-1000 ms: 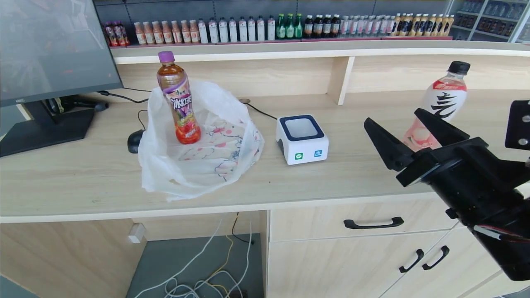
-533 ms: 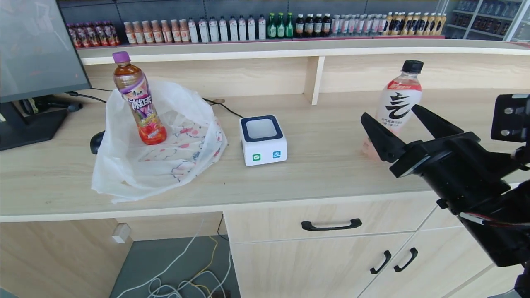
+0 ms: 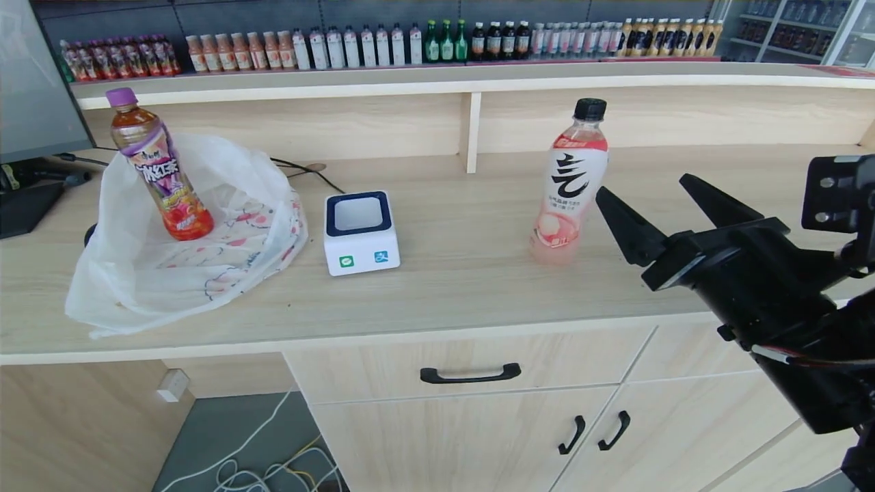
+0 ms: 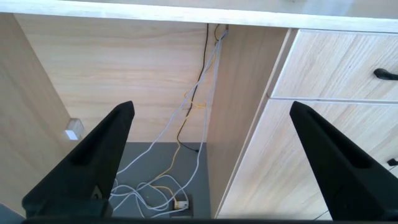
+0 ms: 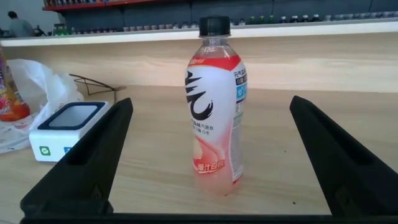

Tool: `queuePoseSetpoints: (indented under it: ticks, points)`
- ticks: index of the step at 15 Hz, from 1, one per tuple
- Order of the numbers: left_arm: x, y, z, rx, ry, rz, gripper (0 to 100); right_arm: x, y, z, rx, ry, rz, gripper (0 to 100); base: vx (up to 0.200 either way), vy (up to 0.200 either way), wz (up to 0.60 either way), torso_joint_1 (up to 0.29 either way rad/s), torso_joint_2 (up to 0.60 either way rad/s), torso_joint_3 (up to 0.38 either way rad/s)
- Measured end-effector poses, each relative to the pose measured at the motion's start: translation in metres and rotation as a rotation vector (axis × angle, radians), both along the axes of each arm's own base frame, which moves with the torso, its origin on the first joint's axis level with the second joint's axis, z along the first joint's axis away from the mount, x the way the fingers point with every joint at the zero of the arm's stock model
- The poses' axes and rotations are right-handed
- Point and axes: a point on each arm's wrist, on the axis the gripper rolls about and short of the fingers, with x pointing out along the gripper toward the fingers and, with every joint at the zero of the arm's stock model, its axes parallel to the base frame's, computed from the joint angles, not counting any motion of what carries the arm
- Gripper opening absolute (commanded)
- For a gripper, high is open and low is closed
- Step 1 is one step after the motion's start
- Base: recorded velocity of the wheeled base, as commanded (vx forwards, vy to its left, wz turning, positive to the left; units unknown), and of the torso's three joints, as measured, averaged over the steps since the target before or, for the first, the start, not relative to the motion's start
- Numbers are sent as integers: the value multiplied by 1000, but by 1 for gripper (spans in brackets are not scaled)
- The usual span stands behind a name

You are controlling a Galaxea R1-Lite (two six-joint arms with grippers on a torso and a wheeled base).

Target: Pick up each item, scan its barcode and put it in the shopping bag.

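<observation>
A pink-and-white drink bottle (image 3: pixel 569 184) with a black cap stands upright on the wooden counter (image 3: pixel 444 287); the right wrist view shows this bottle (image 5: pixel 214 102) straight ahead. My right gripper (image 3: pixel 660 198) is open, just right of the bottle and not touching it. A white scanner box (image 3: pixel 360 232) sits mid-counter, and appears as the scanner (image 5: pixel 68 130) in the right wrist view. The white shopping bag (image 3: pixel 178 253) lies at the left with an orange tea bottle (image 3: pixel 154 166) standing in it. My left gripper (image 4: pixel 211 162) is open below counter level, facing cables and cabinet fronts.
A monitor (image 3: pixel 34 89) and its stand are at the far left. A raised back shelf (image 3: pixel 437 78) carries a row of bottles. Drawers with black handles (image 3: pixel 470 374) are under the counter. Loose cables (image 4: pixel 186 143) hang in the gap beneath.
The head camera has turned right, so everything slid left in view. The right gripper stays open, and the pink bottle now appears to its left instead of behind it.
</observation>
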Motion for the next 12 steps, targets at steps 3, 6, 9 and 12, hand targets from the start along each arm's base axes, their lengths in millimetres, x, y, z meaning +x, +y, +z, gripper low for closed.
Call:
queuePoseSetpoints:
  ticks: [3,6,9,12]
  points:
    - [0,0,0,4,0,-1,100,6,5,-2,-12,4,-2,100,0,0,0,0,0,0]
    - [0,0,0,6,0,-1,100,19,13,-4,-54,73,-2,100,0,0,0,0,0,0]
    - [0,0,0,6,0,0,100,37,20,7,-99,154,-13,100,0,0,0,0,0,0]
    - [0,0,0,6,0,0,100,54,22,15,-124,202,-37,100,0,0,0,0,0,0]
